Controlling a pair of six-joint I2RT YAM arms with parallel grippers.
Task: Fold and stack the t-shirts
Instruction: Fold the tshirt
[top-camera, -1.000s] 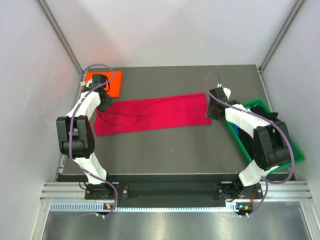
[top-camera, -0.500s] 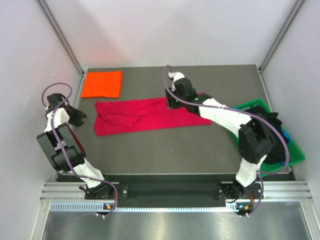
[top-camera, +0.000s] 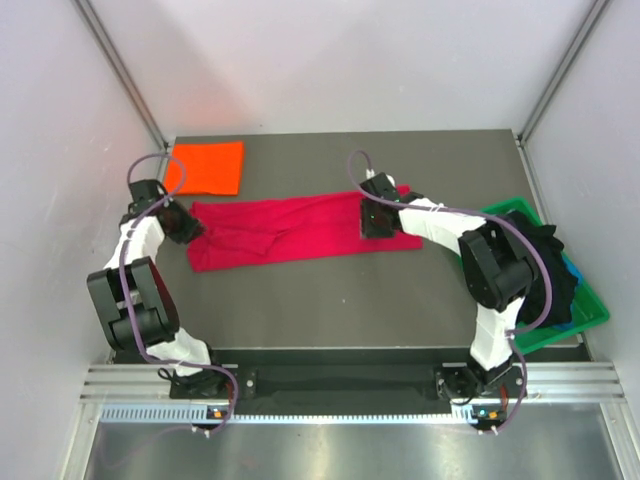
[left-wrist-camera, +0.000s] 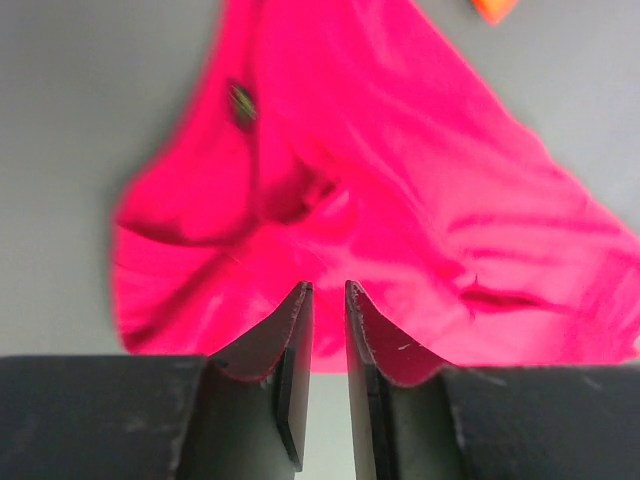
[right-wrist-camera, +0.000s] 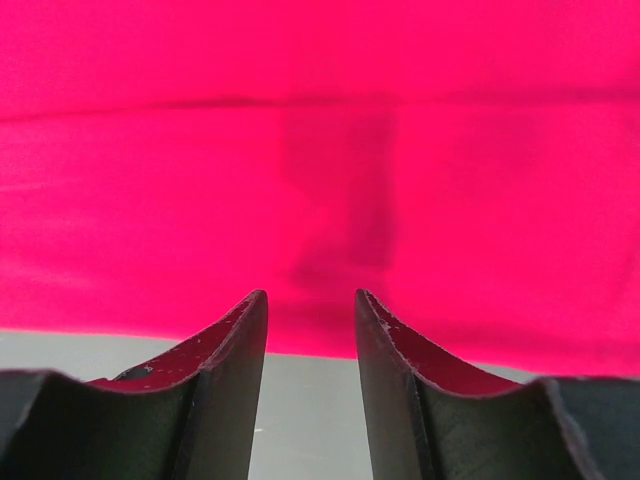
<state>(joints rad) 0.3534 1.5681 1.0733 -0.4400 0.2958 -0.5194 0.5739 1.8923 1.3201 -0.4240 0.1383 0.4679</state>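
Note:
A crimson-red t-shirt (top-camera: 300, 230) lies as a long, wrinkled strip across the table's middle. An orange t-shirt (top-camera: 205, 167) lies folded at the back left corner. My left gripper (top-camera: 190, 226) is at the red shirt's left end. In the left wrist view its jaws (left-wrist-camera: 325, 292) stand a narrow gap apart with nothing between them, and the red cloth (left-wrist-camera: 400, 180) lies just past the tips. My right gripper (top-camera: 372, 222) hovers over the shirt's right part. Its jaws (right-wrist-camera: 310, 295) are open and empty above the edge of the red cloth (right-wrist-camera: 320, 150).
A green bin (top-camera: 592, 308) stands at the right table edge with black cloth (top-camera: 550, 250) and a bit of blue cloth (top-camera: 571, 272) in it. A corner of the orange shirt (left-wrist-camera: 492, 8) shows in the left wrist view. Grey walls enclose the table.
The left arm swung from the far left back to the red shirt's left end, its jaws narrowing. The right gripper moved slightly right and nearer along the shirt. The shirt has not moved.

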